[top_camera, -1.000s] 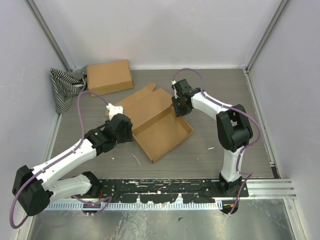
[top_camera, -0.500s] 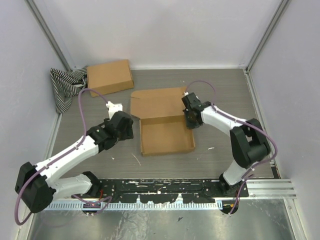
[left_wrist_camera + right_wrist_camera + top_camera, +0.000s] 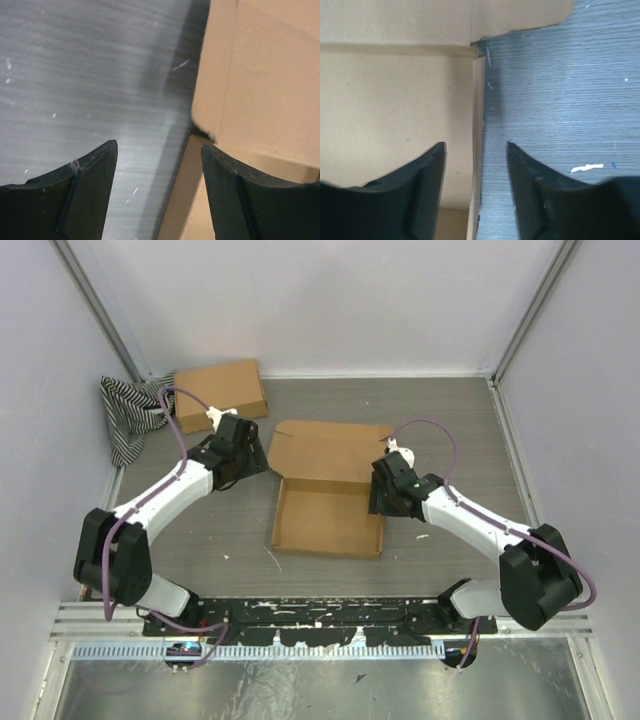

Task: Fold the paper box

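Observation:
The paper box [image 3: 328, 522] lies open mid-table as a shallow brown tray, its lid panel [image 3: 330, 448] flat behind it. My left gripper [image 3: 260, 462] is open at the box's far left corner. In the left wrist view [image 3: 159, 150] the cardboard edge [image 3: 260, 80] lies between the fingers, nearer the right one, with nothing gripped. My right gripper [image 3: 384, 498] is open at the tray's right side. In the right wrist view [image 3: 476, 147] its fingers straddle the upright right wall [image 3: 478, 110], one inside the tray and one outside, with gaps on both sides.
A second, closed brown box [image 3: 218, 392] sits at the back left beside a black-and-white striped cloth [image 3: 128, 418]. White walls enclose the grey table [image 3: 450, 440]. The arm bases and a black rail [image 3: 320, 615] run along the near edge.
The box has turned from a diagonal to square with the table. My right gripper slid nearer along its right wall. My left arm swung away to the box's far left corner.

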